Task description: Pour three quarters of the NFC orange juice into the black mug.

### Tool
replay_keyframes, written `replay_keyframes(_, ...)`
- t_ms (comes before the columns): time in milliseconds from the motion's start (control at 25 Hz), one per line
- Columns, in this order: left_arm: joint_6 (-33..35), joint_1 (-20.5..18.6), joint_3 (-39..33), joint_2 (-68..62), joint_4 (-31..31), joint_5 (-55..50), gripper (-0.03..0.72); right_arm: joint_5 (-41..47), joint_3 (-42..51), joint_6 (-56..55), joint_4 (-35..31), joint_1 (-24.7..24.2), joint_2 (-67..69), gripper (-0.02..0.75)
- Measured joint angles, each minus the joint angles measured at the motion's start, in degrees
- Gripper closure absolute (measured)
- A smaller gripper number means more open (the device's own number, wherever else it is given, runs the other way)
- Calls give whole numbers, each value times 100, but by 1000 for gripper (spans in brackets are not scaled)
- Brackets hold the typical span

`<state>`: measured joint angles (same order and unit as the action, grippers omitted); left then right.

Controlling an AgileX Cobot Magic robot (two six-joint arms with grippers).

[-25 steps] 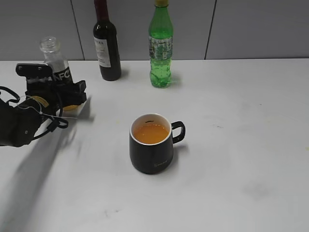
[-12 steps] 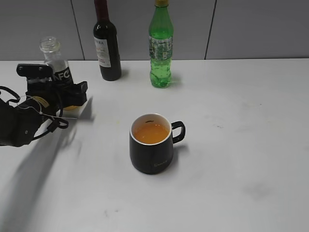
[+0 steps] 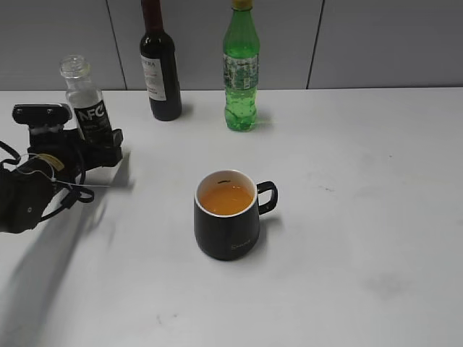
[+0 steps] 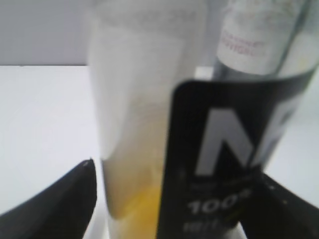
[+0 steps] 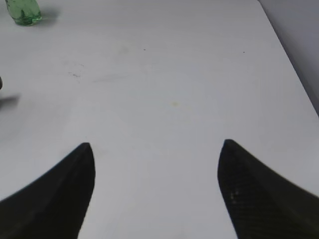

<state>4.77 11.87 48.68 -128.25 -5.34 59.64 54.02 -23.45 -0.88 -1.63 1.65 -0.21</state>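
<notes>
Three bottles, juice bottle, wine bottle [image 3: 160, 69] and green soda bottle [image 3: 240, 72], stand behind; both grippers' jaws gape, empty.

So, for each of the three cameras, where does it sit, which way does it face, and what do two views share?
Exterior: in front, above the table, slanting down at the black mug; left gripper visible.
Left wrist: on the left arm, close up on the NFC orange juice between its open fingers.
Right wrist: above bare table, open right gripper below.
Shared: the green soda bottle shows in exterior and right wrist.

Black left arm [image 3: 29, 191], loose black cables, matte pointed pincer [image 4: 164, 199] fingers.
</notes>
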Motion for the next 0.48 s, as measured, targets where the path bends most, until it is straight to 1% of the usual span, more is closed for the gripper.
replay_keyframes(200,0,0,-535,244,-38,343,22,0,0,0,0,0,0,155)
replay_keyframes(480,0,0,-1329,914,-8,405,22,0,0,0,0,0,0,155)
